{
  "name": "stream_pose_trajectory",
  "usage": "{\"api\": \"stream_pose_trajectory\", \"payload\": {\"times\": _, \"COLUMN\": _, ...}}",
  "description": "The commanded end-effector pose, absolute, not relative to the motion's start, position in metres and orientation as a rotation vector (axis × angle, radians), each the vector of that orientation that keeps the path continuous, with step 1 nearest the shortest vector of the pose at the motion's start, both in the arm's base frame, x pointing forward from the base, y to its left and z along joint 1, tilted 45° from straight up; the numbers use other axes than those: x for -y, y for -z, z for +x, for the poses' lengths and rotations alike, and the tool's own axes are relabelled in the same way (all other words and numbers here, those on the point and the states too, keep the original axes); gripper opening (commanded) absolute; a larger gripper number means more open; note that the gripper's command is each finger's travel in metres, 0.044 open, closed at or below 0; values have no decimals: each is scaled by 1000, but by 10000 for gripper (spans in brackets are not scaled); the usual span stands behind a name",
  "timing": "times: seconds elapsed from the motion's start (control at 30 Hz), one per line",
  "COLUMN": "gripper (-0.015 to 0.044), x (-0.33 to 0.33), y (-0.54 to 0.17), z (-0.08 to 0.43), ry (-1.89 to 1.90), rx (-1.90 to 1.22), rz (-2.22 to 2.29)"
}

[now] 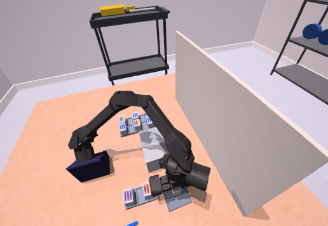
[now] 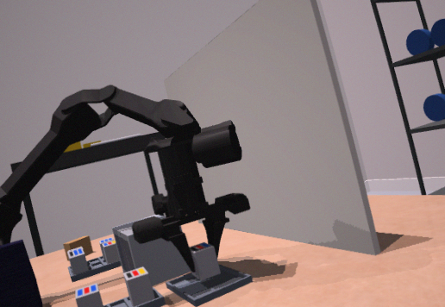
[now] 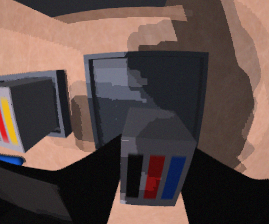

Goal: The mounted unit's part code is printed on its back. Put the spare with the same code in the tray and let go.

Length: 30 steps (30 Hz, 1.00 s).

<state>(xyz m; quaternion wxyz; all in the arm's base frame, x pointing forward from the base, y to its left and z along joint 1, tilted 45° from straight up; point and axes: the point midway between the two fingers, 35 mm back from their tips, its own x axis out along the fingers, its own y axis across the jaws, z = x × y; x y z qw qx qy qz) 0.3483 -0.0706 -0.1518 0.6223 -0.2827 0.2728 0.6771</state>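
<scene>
My gripper [image 2: 204, 261] [image 3: 149, 140] is shut on a grey block [image 2: 207, 266] [image 3: 156, 177] with black, red and blue stripes on top. The block is upright, its lower end at or just above the floor of the grey tray [image 1: 178, 206] [image 2: 238, 282] [image 3: 106, 117]; whether it touches is unclear. In the wrist view it is at the tray's near side. Beside the tray, a two-block holder [image 1: 138, 196] carries a black, red and yellow striped block [image 1: 147, 189] [image 2: 139, 286] [image 3: 34, 110] and a blue, red, blue one [image 1: 128, 197] [image 2: 88, 296]. No code on a mounted unit's back is readable.
A tall panel [image 1: 229, 115] [image 2: 276, 122] stands right of the arm. A grey box [image 1: 153, 148] [image 2: 151, 252] stands behind the gripper. A rack with several striped blocks [image 1: 123, 128] [image 2: 79, 262] lies farther back. A blue item [image 1: 132, 223] [image 3: 8, 160] lies near the front.
</scene>
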Motion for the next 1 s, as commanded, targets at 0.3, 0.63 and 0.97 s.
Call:
{"api": "stream_pose_trajectory", "payload": {"times": 0.3, "gripper": 157, "x": 68, "y": 154, "z": 347, "ry": -1557, "rx": -626, "rz": -650}}
{"api": "stream_pose_trajectory", "payload": {"times": 0.63, "gripper": 420, "x": 68, "y": 154, "z": 347, "ry": -1557, "rx": -626, "rz": -650}}
{"api": "stream_pose_trajectory", "payload": {"times": 0.97, "gripper": 440, "x": 142, "y": 78, "z": 353, "ry": -1551, "rx": -632, "rz": -644}}
